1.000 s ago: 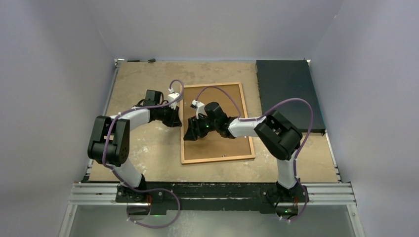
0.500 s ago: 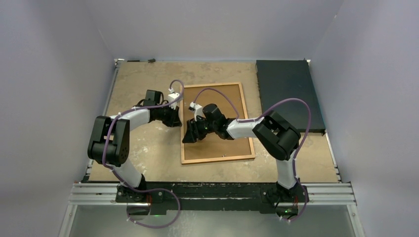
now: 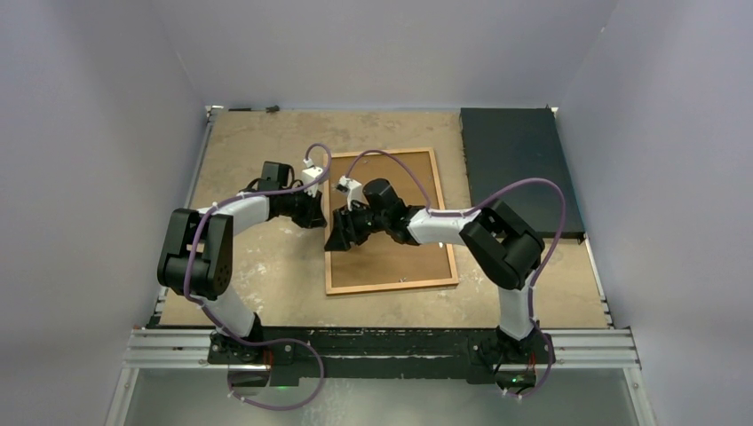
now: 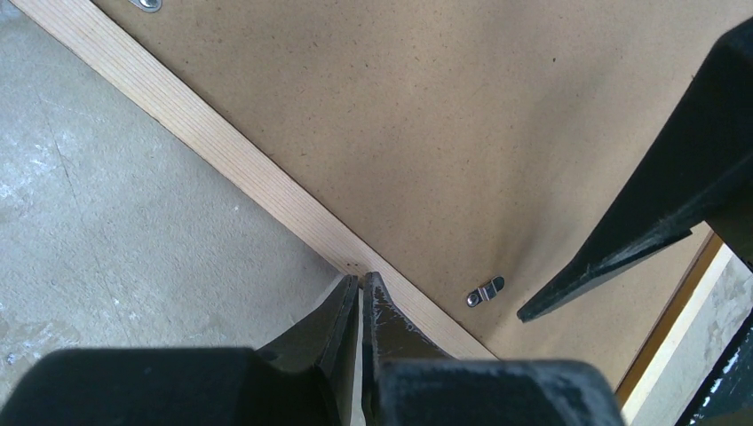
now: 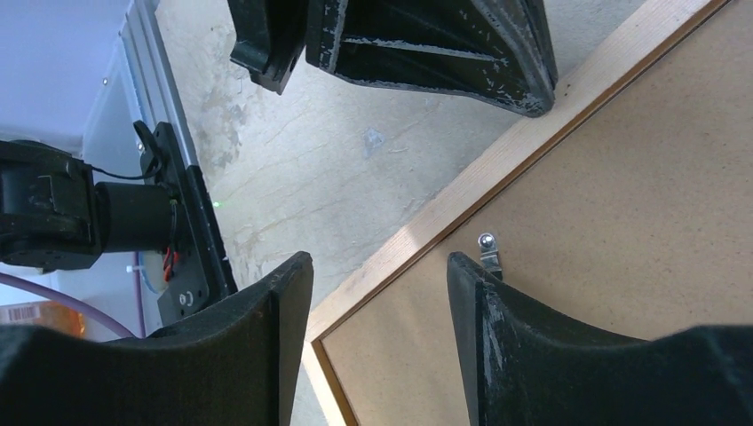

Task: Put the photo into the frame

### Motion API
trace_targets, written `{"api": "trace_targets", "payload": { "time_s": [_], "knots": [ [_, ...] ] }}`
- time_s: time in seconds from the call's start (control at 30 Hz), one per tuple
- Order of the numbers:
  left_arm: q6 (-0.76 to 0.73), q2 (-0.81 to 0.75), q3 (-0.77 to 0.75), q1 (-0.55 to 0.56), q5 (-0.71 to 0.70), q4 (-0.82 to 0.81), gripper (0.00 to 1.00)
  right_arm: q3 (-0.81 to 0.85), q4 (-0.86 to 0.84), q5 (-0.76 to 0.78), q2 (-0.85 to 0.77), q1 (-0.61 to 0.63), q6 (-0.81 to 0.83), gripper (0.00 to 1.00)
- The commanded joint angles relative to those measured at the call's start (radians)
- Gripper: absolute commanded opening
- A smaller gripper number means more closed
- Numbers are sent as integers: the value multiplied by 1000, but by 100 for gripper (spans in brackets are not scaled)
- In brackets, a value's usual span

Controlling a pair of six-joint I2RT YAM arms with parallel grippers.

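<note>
The frame (image 3: 417,257) lies face down on the table, its plain brown board back up inside thin wooden edges. My left gripper (image 4: 361,280) is shut, its tips resting against the frame's left wooden edge (image 4: 222,146). My right gripper (image 5: 380,262) stands open above that same left edge. One finger hangs over the table and the other over the board, next to a small metal clip (image 5: 488,250). The left gripper's fingers (image 5: 426,44) show just beyond, at the frame's edge. The photo is hidden.
A dark black slab (image 3: 519,164) lies at the table's back right, beside the frame. Another small metal clip (image 4: 485,291) sits on the board well beyond the left gripper's tips. Purple cables loop above both wrists. Grey walls close in the table on three sides.
The right gripper has shifted a little up along the frame's left edge, toward the left gripper. The left arm has stayed in place.
</note>
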State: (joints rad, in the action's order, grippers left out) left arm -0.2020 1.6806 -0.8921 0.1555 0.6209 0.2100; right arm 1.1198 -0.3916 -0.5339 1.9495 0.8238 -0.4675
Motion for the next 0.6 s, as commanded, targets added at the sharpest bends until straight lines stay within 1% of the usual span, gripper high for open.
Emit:
{"api": "trace_targets", "payload": {
  "time_s": [0.0, 0.57],
  "knots": [
    [-43, -12, 2, -2, -67, -11, 2, 9, 2, 12, -19, -11, 25, 60],
    [-46, -24, 0, -2, -64, -5, 1, -29, -47, 33, 23, -15, 34, 62]
  ]
}}
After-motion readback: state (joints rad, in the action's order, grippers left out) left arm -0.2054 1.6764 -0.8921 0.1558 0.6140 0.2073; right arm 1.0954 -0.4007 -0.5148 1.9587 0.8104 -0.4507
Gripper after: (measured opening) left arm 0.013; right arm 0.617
